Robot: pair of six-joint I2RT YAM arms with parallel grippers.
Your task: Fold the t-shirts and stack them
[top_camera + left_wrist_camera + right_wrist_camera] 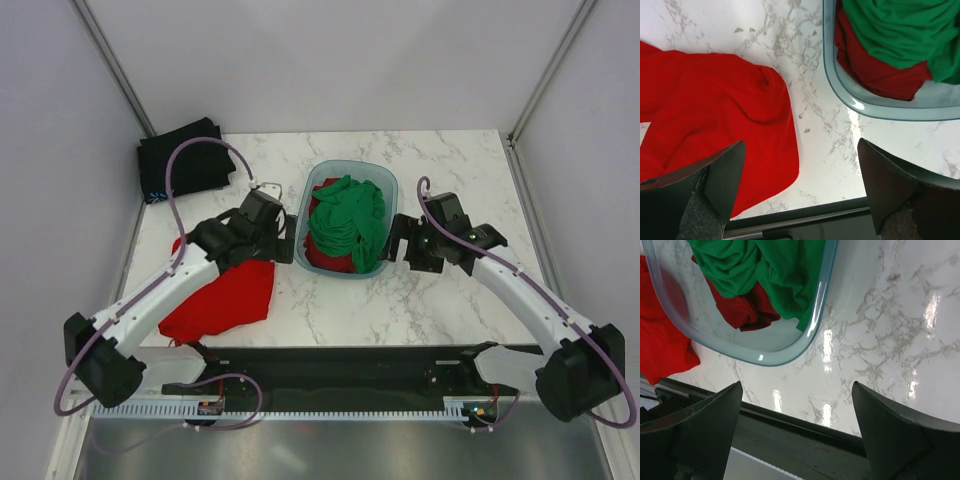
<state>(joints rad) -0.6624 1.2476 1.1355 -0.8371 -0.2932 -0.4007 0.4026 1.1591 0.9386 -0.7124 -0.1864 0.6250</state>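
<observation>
**While both arms hang empty, one shirt lies ready for folding**

Since nothing is held, the step in hand is judged to be moving the tub aside, to clear the bench. The bright red t-shirt lies crumpled on the bench [450, 165], above and to the left of the left fingers [720, 185] in their own view, apart from them. Those fingers stand wide apart with nothing between them. The right fingers [700, 415] are likewise wide apart and empty, over bare marble just beside the tub [342, 273].

The black t-shirt [185, 155] rests, apparently folded, at the far left corner, well beyond the left fingers. It is judged to be the base of the stack. The green t-shirt [348, 215] lies heaped in the tub between the two sets of fingers, on top of a darker red t-shirt [322, 255]. Neither has been drawn out yet.

Next move, as judged: the right fingers must close on the tub's rim and move it aside. The bright red t-shirt's hem and sleeves cannot be told apart in the rumpled cloth.

Surface: a glossy bench in white marble pattern, with glare near the right fingers. A black strip [330, 365] runs along the near edge. Plain pale walls [330, 60] enclose the back and both sides.
</observation>
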